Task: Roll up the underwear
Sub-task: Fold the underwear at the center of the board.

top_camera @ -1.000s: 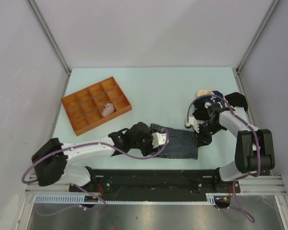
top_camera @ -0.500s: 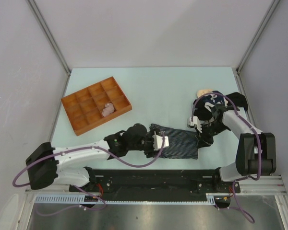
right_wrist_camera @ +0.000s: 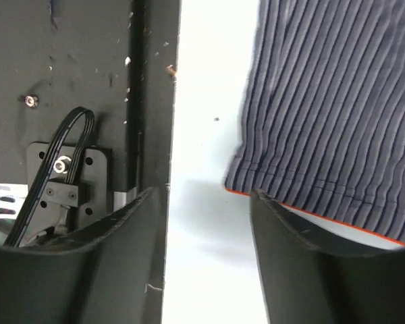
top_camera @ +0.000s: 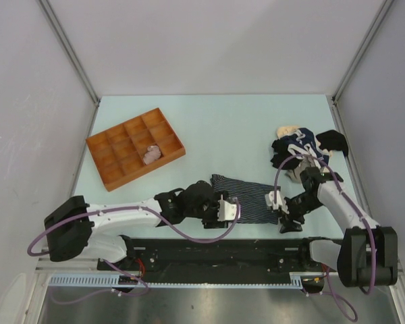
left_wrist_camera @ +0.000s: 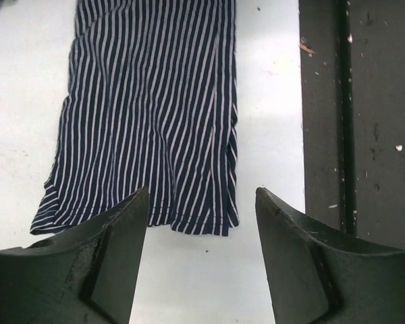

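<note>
Top external view: the right gripper (top_camera: 279, 205) has been opened and brought to the near right corner of the striped underwear (top_camera: 250, 197). The left gripper (top_camera: 229, 204) is held open at its left hem. The garment is laid flat on the counter (top_camera: 223, 128), unrolled, so rolling is judged not yet begun. One pale roll (top_camera: 150, 154) is contained in the orange tray (top_camera: 96, 144). More garments (top_camera: 300, 145) are piled far right.

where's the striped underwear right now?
Top view: the striped underwear lies flat on the table at its near edge, right of centre, between the left claw and the right claw.

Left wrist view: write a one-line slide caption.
Open left gripper framing the hem of the navy striped underwear, spread flat on the table.
</note>
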### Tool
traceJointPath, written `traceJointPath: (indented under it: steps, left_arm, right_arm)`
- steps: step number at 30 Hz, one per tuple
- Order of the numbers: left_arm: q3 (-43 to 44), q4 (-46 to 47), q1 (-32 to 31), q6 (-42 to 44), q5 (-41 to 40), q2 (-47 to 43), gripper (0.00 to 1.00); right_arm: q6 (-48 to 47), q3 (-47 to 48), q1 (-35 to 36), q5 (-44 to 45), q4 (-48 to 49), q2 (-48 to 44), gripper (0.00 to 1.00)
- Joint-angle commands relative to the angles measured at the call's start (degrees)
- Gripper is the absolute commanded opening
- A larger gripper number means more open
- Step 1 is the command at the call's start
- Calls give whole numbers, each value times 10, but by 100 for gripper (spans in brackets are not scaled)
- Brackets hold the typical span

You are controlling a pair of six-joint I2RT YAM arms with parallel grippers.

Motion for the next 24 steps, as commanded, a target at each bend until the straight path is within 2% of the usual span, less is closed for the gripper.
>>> traceJointPath:
  steps: [1,8,16,19,24]
  left_arm:
    - [-8,-2,-17,36,-6,8,69]
    - [-8,4,-33,56,-44,44,69]
    - [-31,40,-35,55,-61,64,68]
    - [-37,49,-35,56,-77,79,65]
    - [-35,64,-37,62,-107,108,58]
  right_arm:
    - [-14,-47,9,8,76,-68,66]
    - [8,-79,29,9,138,-78,66]
    - [72,-112,82,70,218,-68,61]
    - [82,-125,100,93,242,-65,57]
    - [91,-132,106,107,255,-65,41]
